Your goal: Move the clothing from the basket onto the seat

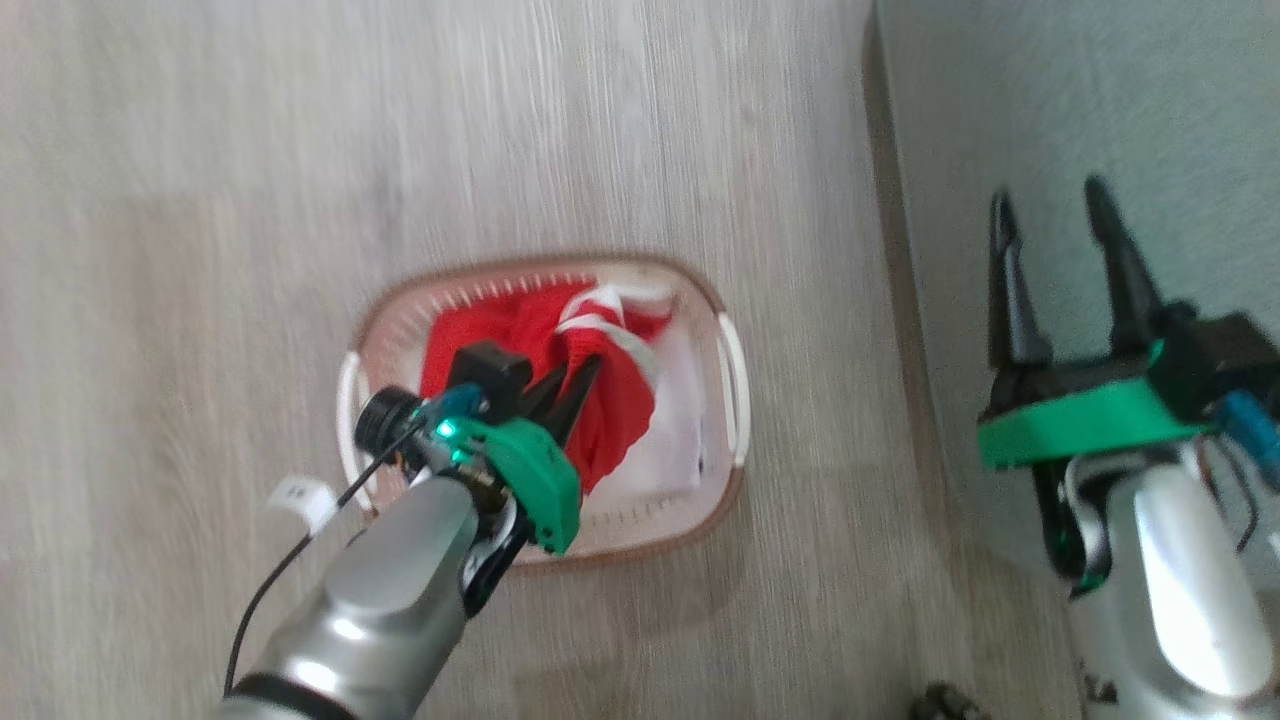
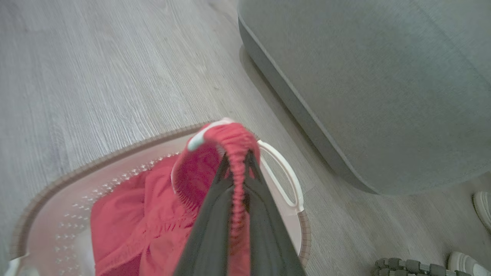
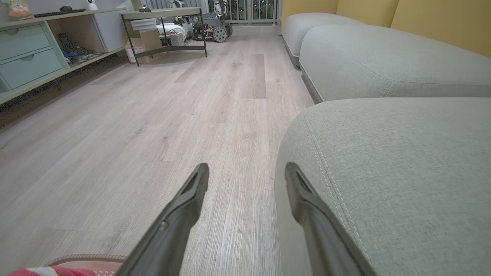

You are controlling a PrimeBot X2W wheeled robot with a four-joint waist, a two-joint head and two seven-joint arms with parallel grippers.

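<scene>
A home living room: a grey-green sofa seat (image 3: 383,172), pale plank floor (image 3: 153,115) and a mint drawer unit (image 3: 27,57).

Silver forearms (image 1: 390,590), green wrist brackets (image 1: 530,475), a thin black cable (image 1: 250,610), long dark fingers (image 1: 1125,270).

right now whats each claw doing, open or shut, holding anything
left claw: closed on a fold of the red clothing over the basket
right claw: open, holding nothing

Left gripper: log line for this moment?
left gripper: shut on clothing | clothing: partly in basket | right gripper: open at seat edge
</scene>
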